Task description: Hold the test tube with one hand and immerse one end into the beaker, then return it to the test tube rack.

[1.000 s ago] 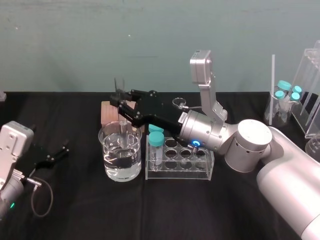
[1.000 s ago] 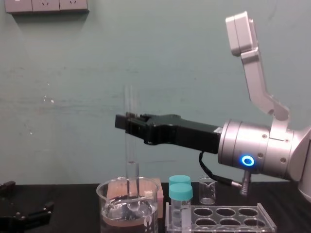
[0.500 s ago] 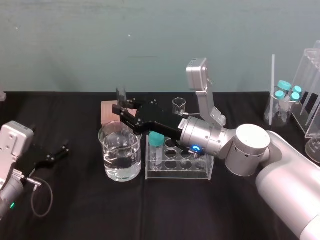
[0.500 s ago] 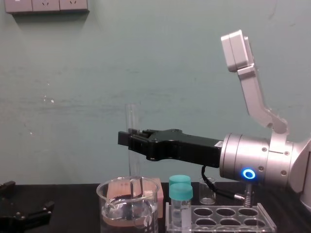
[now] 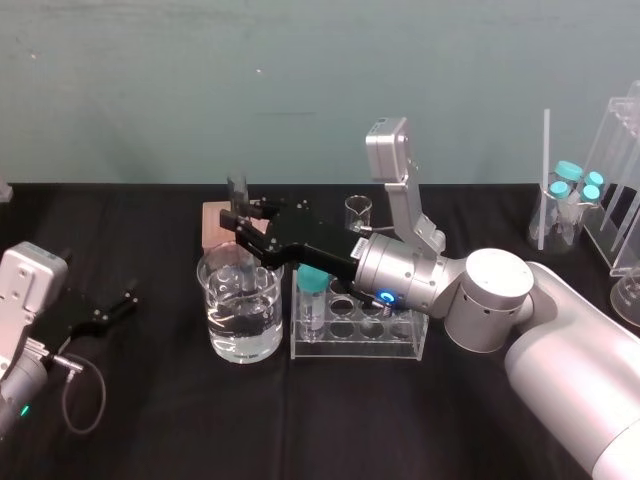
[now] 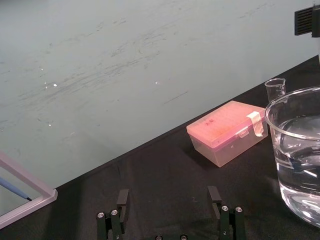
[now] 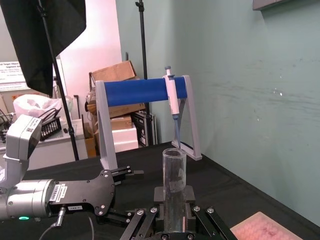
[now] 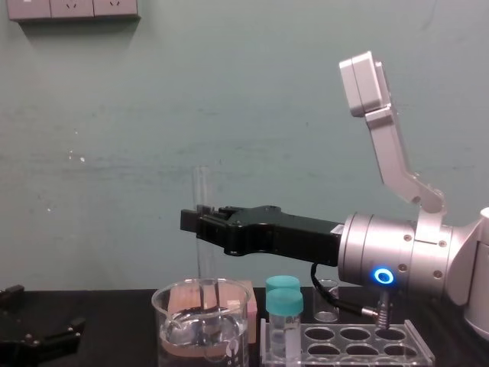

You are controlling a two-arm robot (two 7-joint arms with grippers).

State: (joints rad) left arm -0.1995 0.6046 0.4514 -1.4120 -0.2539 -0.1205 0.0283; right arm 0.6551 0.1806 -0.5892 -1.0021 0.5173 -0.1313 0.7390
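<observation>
— Where is your right claw?
— My right gripper (image 5: 240, 216) reaches left, over the beaker (image 5: 216, 305). It is pinching the test tube (image 5: 237, 187) upright between its fingers.

— And the tube's lower end?
— It hangs inside the beaker, below the rim. I can't tell whether it is actually in the water (glass behind glass is hard to read). The open top stands up above my fingers.

— The rack?
— The test tube rack (image 5: 360, 340) sits just right of the beaker, with a teal-capped vial (image 5: 313, 295) in its left end. A pink box (image 5: 212, 225) lies on the far side of the beaker, and a small beaker (image 5: 358, 210) on the far side of the rack.

— Your other arm?
— My left gripper (image 5: 122, 303) sits low at the near left of the black table (image 5: 150, 420), fingers spread, well apart from the beaker.
</observation>
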